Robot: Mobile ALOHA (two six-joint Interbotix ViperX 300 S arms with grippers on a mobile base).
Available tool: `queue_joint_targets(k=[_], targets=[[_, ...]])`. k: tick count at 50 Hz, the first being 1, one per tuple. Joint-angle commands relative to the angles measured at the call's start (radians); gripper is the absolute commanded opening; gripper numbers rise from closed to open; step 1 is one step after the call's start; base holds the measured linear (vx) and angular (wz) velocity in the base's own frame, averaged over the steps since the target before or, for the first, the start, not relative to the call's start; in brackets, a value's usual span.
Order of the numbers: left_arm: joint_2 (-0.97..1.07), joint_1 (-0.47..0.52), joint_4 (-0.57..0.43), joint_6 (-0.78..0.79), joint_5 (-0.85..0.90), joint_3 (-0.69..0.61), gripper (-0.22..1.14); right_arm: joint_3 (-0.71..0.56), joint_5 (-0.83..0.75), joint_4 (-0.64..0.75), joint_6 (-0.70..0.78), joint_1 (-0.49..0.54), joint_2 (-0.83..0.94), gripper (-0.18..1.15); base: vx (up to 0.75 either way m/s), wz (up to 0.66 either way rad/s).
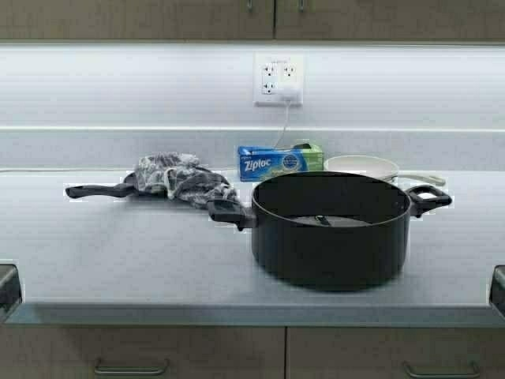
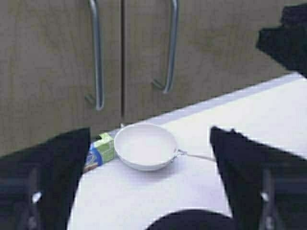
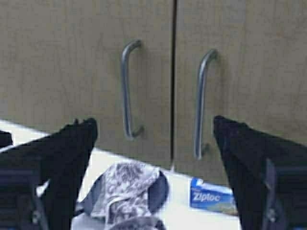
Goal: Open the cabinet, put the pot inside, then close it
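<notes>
The large black pot (image 1: 331, 229) stands on the counter, right of centre, its two side handles pointing left and right. The cabinet (image 1: 158, 20) hangs above, both doors shut; only its lower edge and handle ends show in the high view. The left wrist view shows its doors (image 2: 48, 72) and curved handles, and so does the right wrist view (image 3: 72, 72). My left gripper (image 2: 149, 132) is open and empty, held up at the counter's front left (image 1: 8, 288). My right gripper (image 3: 154, 122) is open and empty at the front right (image 1: 497, 288). The pot's rim (image 2: 192, 221) shows below the left gripper.
A black long-handled pan (image 1: 95, 190) with a grey cloth (image 1: 181, 180) lies left of the pot. A Ziploc box (image 1: 276, 162) and a white frying pan (image 1: 363, 166) sit behind the pot. A wall socket (image 1: 278, 79) has a plug in it. Drawers (image 1: 142, 351) run below the counter.
</notes>
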Motion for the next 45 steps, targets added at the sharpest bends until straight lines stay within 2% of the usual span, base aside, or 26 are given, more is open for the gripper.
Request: queue_joint_targets(k=[1,10,13,32,45], targets=[[0.164,-0.014,-0.146,0.067,-0.112,-0.144,1.02,-0.152,-0.089,0.261,-0.198,0.02,0.118,1.02,-0.01,0.0],[0.331,-0.061,-0.48,0.327,-0.345,-0.264,1.02,-0.284,-0.23,0.611,-0.606,0.072,0.242,1.02,0.0,0.0],[0.36,-0.08,-0.526,0.396,-0.387,-0.29,1.02,-0.324,-0.229,0.672,-0.669,0.081,0.27,1.02,0.01,0.0],[0.437,-0.091,-0.551,0.428,-0.457,-0.353,1.02,-0.371,-0.232,0.684,-0.615,0.078,0.354,1.02,0.0,0.0],[0.492,-0.083,-0.551,0.426,-0.483,-0.405,1.02,-0.402,-0.232,0.686,-0.615,0.038,0.394,1.02,0.0,0.0]])
